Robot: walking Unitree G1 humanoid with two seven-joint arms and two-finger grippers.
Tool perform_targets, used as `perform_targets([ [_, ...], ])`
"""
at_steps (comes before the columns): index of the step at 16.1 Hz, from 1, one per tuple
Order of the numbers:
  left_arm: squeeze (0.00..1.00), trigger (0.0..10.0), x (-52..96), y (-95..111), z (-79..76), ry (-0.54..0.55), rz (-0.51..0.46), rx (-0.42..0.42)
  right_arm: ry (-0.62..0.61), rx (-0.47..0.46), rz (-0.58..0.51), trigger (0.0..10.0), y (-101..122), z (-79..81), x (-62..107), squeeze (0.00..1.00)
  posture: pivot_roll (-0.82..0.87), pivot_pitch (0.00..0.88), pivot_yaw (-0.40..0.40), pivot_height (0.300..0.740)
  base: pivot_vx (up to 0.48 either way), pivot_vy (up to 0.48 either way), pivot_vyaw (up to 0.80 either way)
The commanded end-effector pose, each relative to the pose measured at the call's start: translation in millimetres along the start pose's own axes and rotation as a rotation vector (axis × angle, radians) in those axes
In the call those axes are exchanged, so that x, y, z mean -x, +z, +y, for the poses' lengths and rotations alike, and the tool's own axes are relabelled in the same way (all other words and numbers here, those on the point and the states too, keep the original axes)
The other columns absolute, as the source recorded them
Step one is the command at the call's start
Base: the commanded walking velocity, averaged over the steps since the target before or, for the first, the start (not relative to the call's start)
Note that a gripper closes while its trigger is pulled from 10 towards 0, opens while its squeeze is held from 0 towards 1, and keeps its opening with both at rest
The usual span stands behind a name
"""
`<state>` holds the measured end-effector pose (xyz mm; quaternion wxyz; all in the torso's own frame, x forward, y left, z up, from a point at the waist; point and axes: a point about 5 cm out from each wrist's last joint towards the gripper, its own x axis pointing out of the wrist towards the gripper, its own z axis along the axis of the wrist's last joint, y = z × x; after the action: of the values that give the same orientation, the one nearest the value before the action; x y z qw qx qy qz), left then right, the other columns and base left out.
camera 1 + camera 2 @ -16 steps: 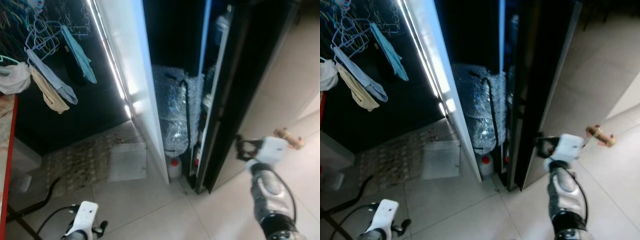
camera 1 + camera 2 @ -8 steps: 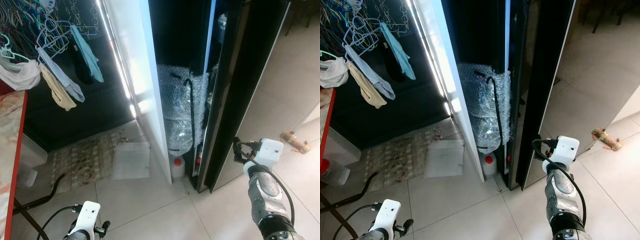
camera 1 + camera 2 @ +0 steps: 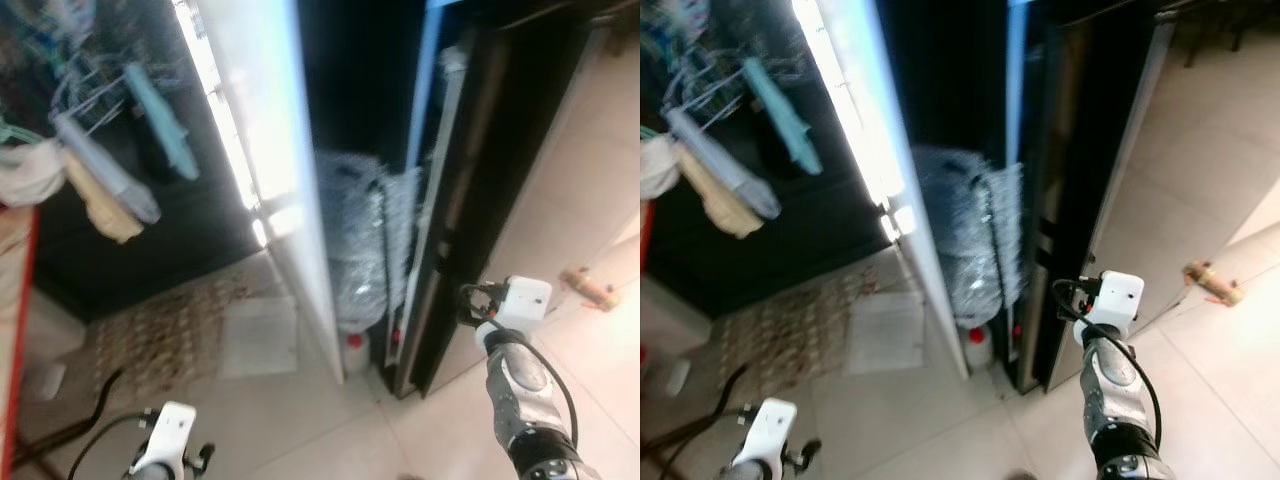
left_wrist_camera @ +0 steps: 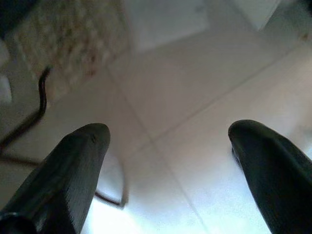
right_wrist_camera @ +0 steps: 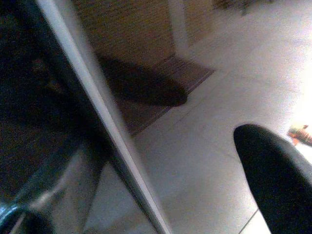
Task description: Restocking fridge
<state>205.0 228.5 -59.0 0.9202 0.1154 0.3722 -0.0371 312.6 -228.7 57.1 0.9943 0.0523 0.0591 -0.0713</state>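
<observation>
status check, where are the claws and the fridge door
Right claw open, up at the edge of the dark fridge door. Left claw open, low over floor tiles. Door ajar; bubble-wrapped water jug stands in the gap.

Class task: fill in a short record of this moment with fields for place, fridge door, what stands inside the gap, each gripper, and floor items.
place: tiled floor before a tall dark fridge
fridge door: ajar, edge toward the robot
in the gap: bubble-wrapped bundle, small red-capped bottle below it
right gripper: raised at the door edge, open
left gripper: low over the floor, open
floor items: mat, white sheet
</observation>
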Motion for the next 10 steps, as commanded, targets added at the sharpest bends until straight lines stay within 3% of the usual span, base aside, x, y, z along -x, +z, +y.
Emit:
perform_targets([
  [1,0.00,10.0,3.0,-10.9,-0.8,-0.001,0.042,0.005,-0.025,-0.006,-0.005,10.0,1.1,-3.7,-0.3,0.00,-0.19,0.088,0.144,0.740,0.341,0.000,0.00],
  [2,0.00,10.0,3.0,-10.9,-0.8,-0.001,0.041,0.005,-0.025,-0.006,-0.005,10.0,1.0,-3.7,-0.2,0.00,-0.19,0.088,0.144,0.740,0.337,0.000,0.00],
  [10,0.00,10.0,3.3,-10.1,0.6,-0.010,0.032,0.005,-0.032,-0.013,-0.010,10.0,-7.1,-1.9,7.0,0.00,-0.19,0.102,0.158,0.740,0.000,0.000,0.00],
])
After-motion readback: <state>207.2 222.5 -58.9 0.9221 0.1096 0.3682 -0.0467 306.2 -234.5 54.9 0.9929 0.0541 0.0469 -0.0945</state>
